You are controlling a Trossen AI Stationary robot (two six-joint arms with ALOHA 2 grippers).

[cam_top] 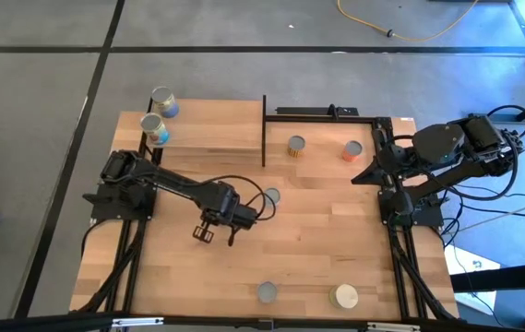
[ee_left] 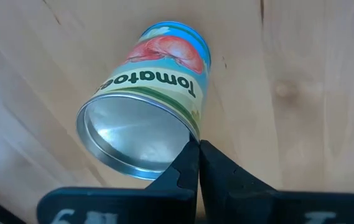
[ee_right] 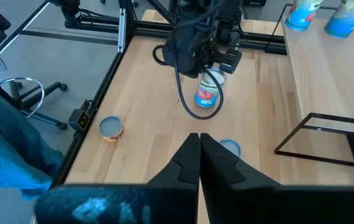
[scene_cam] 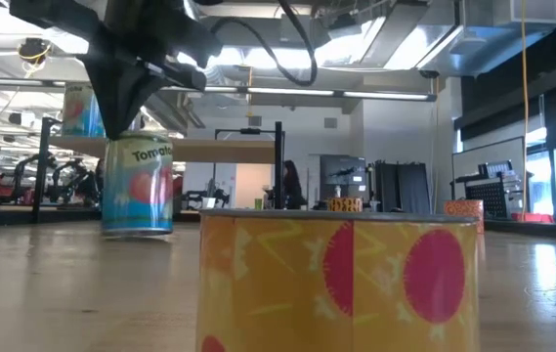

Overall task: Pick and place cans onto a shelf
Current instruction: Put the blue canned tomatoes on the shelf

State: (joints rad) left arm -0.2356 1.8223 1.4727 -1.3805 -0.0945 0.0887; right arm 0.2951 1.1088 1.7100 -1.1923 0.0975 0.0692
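Note:
A blue-labelled tomato can (ee_left: 158,81) stands upright on the table near its middle; in the high view my left arm hides it. My left gripper (ee_left: 198,146) points down over it, shut, its tips at the can's top rim (scene_cam: 121,137). My right gripper (ee_right: 200,142) hangs shut and raised at the table's right side (cam_top: 365,175), holding nothing. The shelf (cam_top: 207,138) stands at the far left and bears two blue cans (cam_top: 154,127) (cam_top: 162,101). Several other cans stand on the table, one (cam_top: 270,196) just right of my left gripper. My left gripper comes from above with shut fingers whose tips (ee_left: 189,155) are at the edge of the tomato can's silver top (ee_left: 133,140). I cannot tell whether they touch it. The can stands upright on its base.
Two orange-yellow cans (cam_top: 296,145) (cam_top: 351,149) stand at the far side beside the shelf's black post (cam_top: 264,129). A grey-topped can (cam_top: 267,292) and a cream-topped can (cam_top: 345,296) stand by the near edge. Bare wood lies between them.

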